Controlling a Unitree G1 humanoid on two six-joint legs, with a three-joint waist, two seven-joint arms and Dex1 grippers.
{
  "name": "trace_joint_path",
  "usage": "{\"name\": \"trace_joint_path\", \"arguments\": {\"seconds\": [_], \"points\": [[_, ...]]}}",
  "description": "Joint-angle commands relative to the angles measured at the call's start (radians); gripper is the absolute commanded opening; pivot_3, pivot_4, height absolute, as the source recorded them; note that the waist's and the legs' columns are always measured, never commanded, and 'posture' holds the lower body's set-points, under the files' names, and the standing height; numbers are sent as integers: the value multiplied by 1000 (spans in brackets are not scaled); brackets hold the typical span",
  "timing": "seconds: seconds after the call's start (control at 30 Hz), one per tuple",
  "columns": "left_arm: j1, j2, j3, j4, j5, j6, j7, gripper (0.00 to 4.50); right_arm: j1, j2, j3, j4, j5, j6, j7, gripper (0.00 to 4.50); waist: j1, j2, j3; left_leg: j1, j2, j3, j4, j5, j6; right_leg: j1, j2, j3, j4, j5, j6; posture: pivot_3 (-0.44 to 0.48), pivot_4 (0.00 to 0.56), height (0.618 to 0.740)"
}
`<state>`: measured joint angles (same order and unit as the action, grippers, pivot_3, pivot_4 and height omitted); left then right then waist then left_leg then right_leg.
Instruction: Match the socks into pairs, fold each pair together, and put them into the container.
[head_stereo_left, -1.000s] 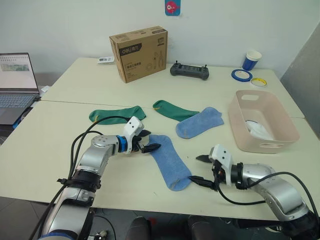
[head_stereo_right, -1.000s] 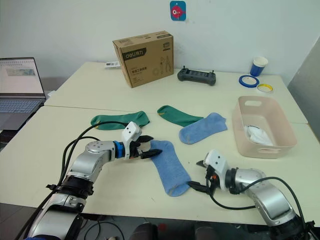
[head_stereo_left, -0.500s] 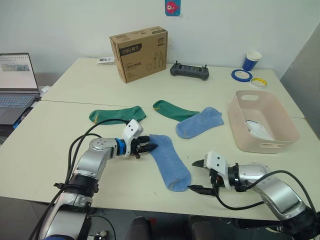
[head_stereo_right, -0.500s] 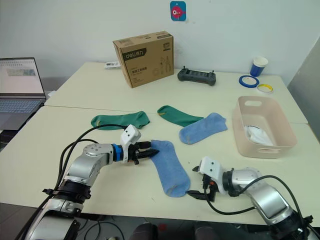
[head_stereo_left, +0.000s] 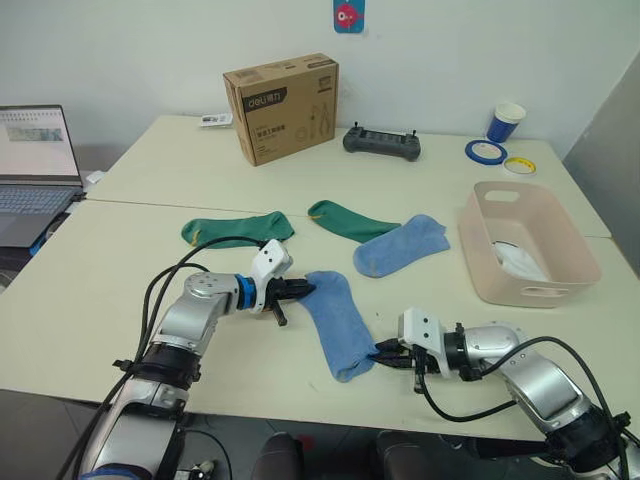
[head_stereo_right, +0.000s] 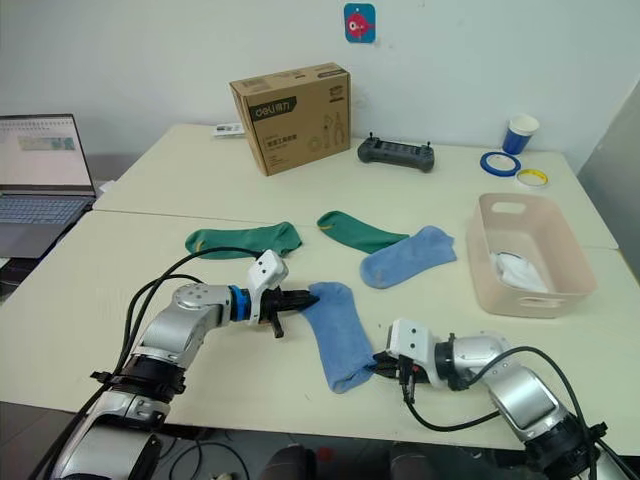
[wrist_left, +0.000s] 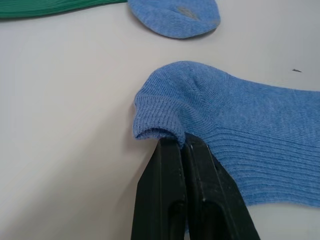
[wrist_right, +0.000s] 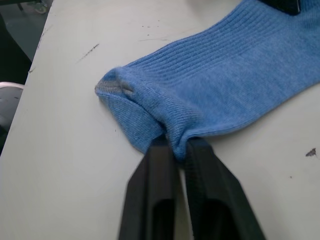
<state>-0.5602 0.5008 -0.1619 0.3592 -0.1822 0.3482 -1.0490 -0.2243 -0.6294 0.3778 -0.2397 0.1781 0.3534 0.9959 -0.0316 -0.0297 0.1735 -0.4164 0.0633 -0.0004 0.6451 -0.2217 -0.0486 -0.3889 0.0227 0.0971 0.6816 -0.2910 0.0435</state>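
A pale desk (head_stereo_left: 120, 300) holds scattered socks. Nearest the front edge lies a light blue sock (head_stereo_left: 337, 318), stretched between both grippers. The left gripper (head_stereo_left: 300, 291) has its fingers (wrist_left: 170, 200) pressed together on a pinch of the sock's cuff end, which bunches up at their tips. The right gripper (head_stereo_left: 385, 352) has its fingers (wrist_right: 157, 195) clamped on a fold of the toe end; from the head views the fingertips themselves are mostly hidden under the fabric.

Just behind lies a second light blue sock (head_stereo_left: 400, 244), flat, overlapping one end of a dark green sock (head_stereo_left: 345, 219). Another dark green sock (head_stereo_left: 237, 227) lies apart to the left.

At the right side stands a pale pink container (head_stereo_left: 490, 262), with something white (head_stereo_left: 520, 262) inside, partly hidden by its wall.

Farther back are a brown cardboard box (head_stereo_left: 282, 107), a black controller (head_stereo_left: 382, 143), a blue paper cup (head_stereo_left: 506, 121) and two tape rolls (head_stereo_left: 500, 156). A laptop (head_stereo_left: 35, 165) is cut off at the left edge.
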Motion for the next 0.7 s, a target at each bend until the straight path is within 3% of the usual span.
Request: {"name": "trace_joint_path", "arguments": {"seconds": [0.03, 0.3, 0.57, 0.67, 0.7], "points": [[-44, -20, -31, 10, 8, -78, -65, 0, -22, -3, -25, -11, 28, 9, 31, 17, 1, 0, 0, 0, 0, 0, 0, 0, 0, 0, 0, 0, 0, 0, 0, 0, 150, 740], [-184, -149, -129, 107, 24, -225, -243, 0, -82, 20, 26, -71, 127, 208, 104, 17, 3, 0, 0, -1, 0, 0, 0, 0, 0, 0, 0, 0, 0, 0, 0, 0, 150, 740], [-304, -210, -171, 368, 133, -459, -254, 0, -99, 57, -1, -30, 122, 229, 46, 17, -5, 0, 0, -1, 0, -1, 0, 0, 0, -1, 1, 1, 0, 0, 0, 0, 150, 740], [-343, -211, -149, 429, 131, -469, -266, 0, -87, 58, -24, -62, 154, 250, 35, 705, -2, -1, 0, -1, 0, -1, 0, 0, 0, -1, 1, 0, 0, 0, 0, 0, 150, 740], [-352, -202, -145, 449, 138, -492, -264, 218, -84, 49, -40, -77, 161, 260, 33, 1013, -1, -1, 0, -2, 0, -1, 0, 0, 0, -1, 1, 0, 0, 0, 0, 0, 150, 740]]}}
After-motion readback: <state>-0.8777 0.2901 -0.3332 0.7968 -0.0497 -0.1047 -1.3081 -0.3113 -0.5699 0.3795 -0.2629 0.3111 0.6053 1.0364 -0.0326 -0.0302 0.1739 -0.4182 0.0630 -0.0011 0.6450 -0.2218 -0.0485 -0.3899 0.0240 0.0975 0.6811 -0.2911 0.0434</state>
